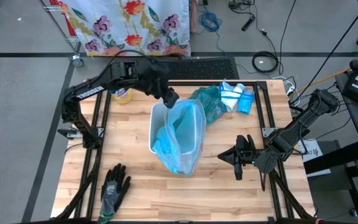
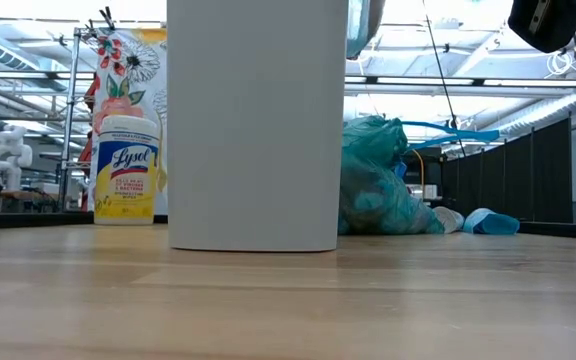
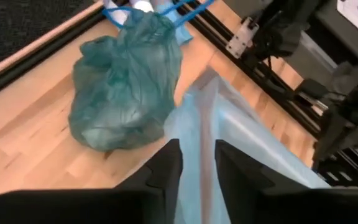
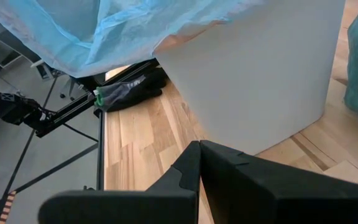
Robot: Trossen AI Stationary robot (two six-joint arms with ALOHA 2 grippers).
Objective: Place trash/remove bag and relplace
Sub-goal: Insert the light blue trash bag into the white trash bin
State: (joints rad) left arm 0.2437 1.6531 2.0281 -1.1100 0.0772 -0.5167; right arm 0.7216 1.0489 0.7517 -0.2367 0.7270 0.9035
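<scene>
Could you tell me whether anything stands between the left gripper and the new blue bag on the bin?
Nothing visible does. The left gripper is right at the bin's far rim, its fingers straddling a fold of the light blue bag. The tied green bag lies beyond, apart.

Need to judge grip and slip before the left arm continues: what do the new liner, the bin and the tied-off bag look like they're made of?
New liner: thin, see-through light-blue plastic film, crinkled. Bin: matte white, smooth and rigid, probably plastic. Tied-off bag: translucent teal plastic film, wrinkled and slightly glossy. Left gripper straddles the liner's edge at the bin rim.
</scene>
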